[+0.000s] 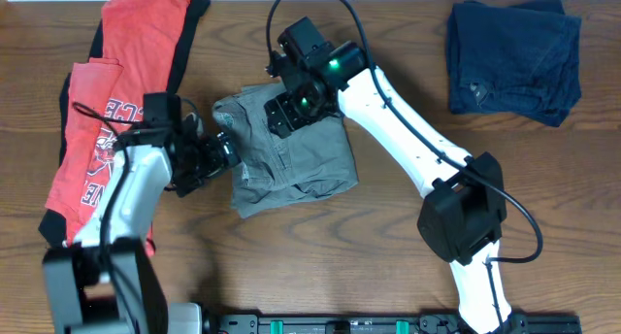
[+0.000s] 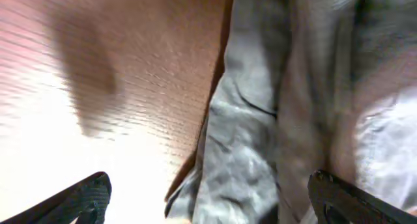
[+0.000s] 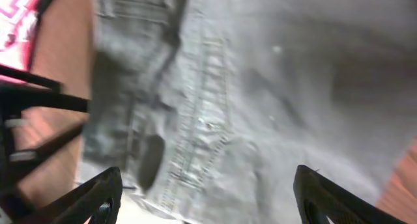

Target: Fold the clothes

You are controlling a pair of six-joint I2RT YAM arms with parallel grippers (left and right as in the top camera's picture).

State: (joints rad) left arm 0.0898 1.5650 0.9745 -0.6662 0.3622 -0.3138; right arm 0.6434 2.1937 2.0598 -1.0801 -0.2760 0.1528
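Note:
The grey-khaki shorts [image 1: 291,159] lie folded in a rumpled pile at the table's middle. My left gripper [image 1: 221,151] is open at the pile's left edge; in the left wrist view its fingers [image 2: 208,201] straddle the cloth edge [image 2: 260,139] and bare wood. My right gripper [image 1: 291,109] is open above the pile's upper part; in the right wrist view its fingers [image 3: 205,198] spread wide over the shorts' stitched seam [image 3: 215,107]. Neither holds cloth.
A red T-shirt with white lettering and black trim [image 1: 116,91] lies at the left, under my left arm. A dark navy folded garment [image 1: 512,57] lies at the back right. The table [image 1: 320,266] is brown wood.

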